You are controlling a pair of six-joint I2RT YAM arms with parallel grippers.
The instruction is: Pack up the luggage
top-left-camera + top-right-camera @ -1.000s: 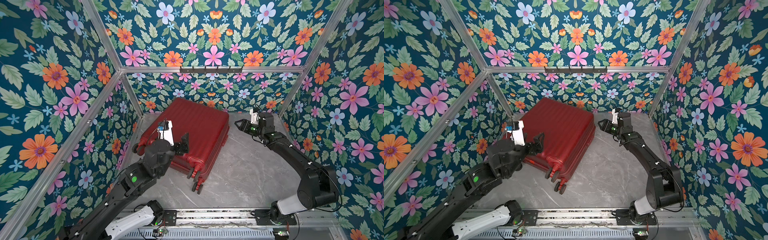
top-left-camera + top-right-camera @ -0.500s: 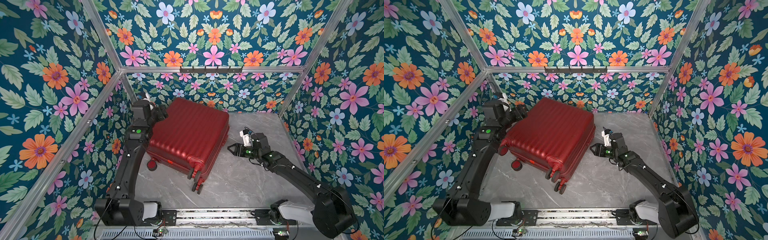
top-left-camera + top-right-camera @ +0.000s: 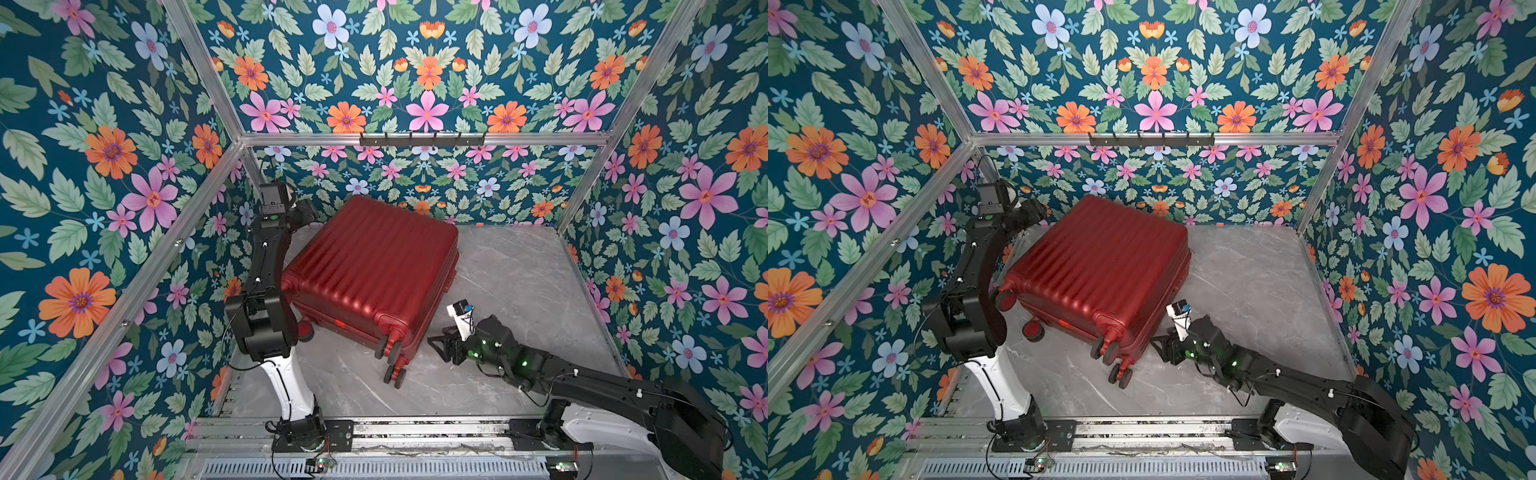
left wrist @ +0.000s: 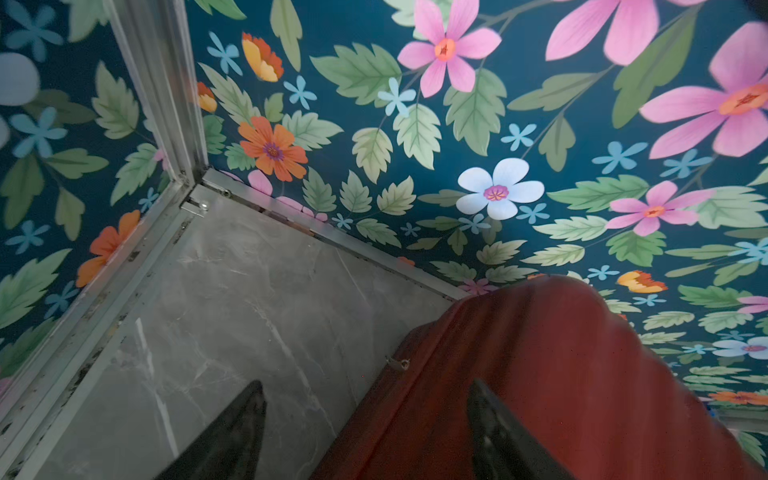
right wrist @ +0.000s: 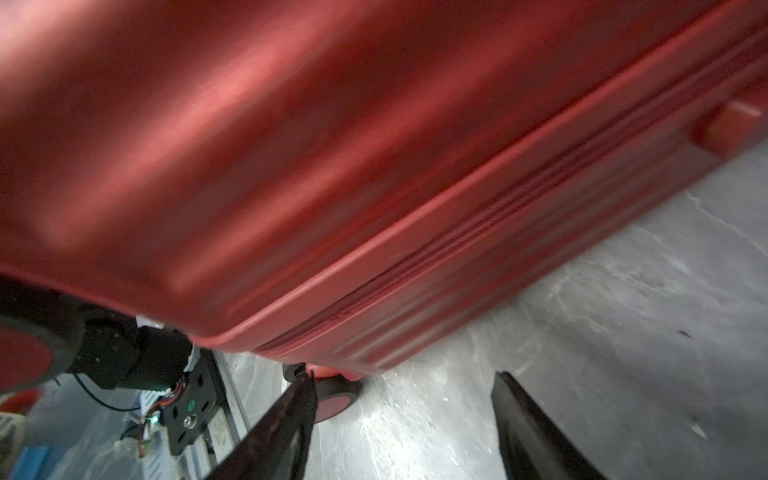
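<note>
The luggage (image 3: 370,270) (image 3: 1100,266) is a dark-red ribbed suitcase lying shut and flat on the grey marble floor (image 3: 519,282), with its caster wheels (image 3: 390,365) towards the front. My left gripper (image 3: 309,210) (image 4: 365,386) hovers open at its back-left corner. One finger is over the shell (image 4: 561,374) and the other over the floor, with a small zip pull (image 4: 397,363) just ahead. My right gripper (image 3: 440,345) (image 5: 403,376) is low above the floor, open. It points at the zipped side (image 5: 457,232) next to a wheel (image 5: 332,399) and holds nothing.
Floral walls with aluminium posts close in three sides; the back-left corner post (image 4: 162,104) is close to my left gripper. A black hook rail (image 3: 422,139) hangs on the back wall. The arms' base rail (image 3: 374,432) runs along the front.
My left arm swung from the luggage's front edge to its back-left corner. My right arm came from the back right lower to just above the floor beside the front wheels.
</note>
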